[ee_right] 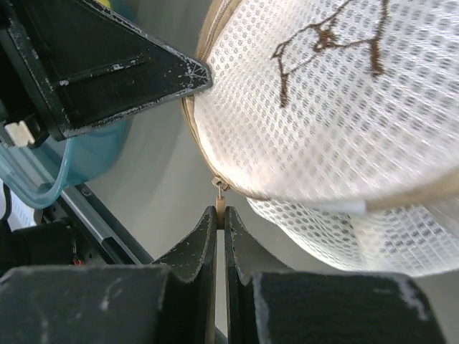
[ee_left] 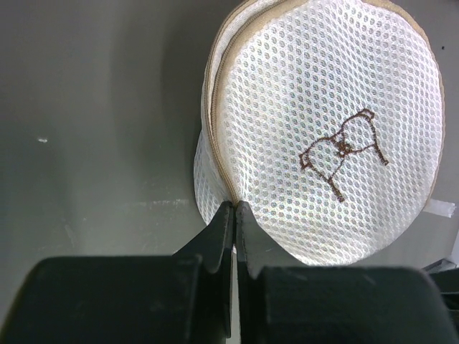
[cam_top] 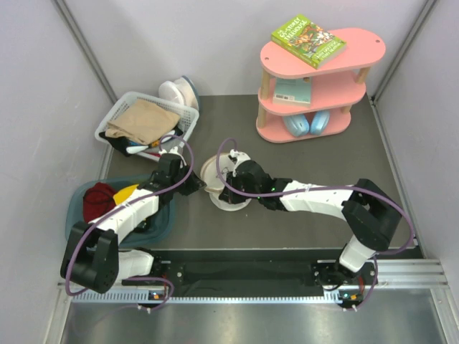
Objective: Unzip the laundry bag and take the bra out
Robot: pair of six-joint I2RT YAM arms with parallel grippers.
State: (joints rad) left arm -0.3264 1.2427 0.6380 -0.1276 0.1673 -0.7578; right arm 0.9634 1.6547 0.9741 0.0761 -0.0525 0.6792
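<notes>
The laundry bag (cam_top: 224, 179) is a round cream mesh pouch with a tan zipper rim, in the middle of the table between both arms. In the left wrist view the laundry bag (ee_left: 330, 136) shows a brown bra emblem. My left gripper (ee_left: 234, 206) is shut on the tan rim at the bag's left edge. My right gripper (ee_right: 221, 210) is shut on the tan zipper pull (ee_right: 220, 195) hanging from the rim of the bag (ee_right: 337, 129). The left fingers (ee_right: 122, 72) show beside the bag in the right wrist view. The bra is hidden.
A white slatted basket (cam_top: 115, 123) with tan cloth stands at the back left. A teal tub (cam_top: 163, 218) with red and yellow items sits under the left arm. A pink shelf (cam_top: 315, 89) with books and headphones stands at the back right.
</notes>
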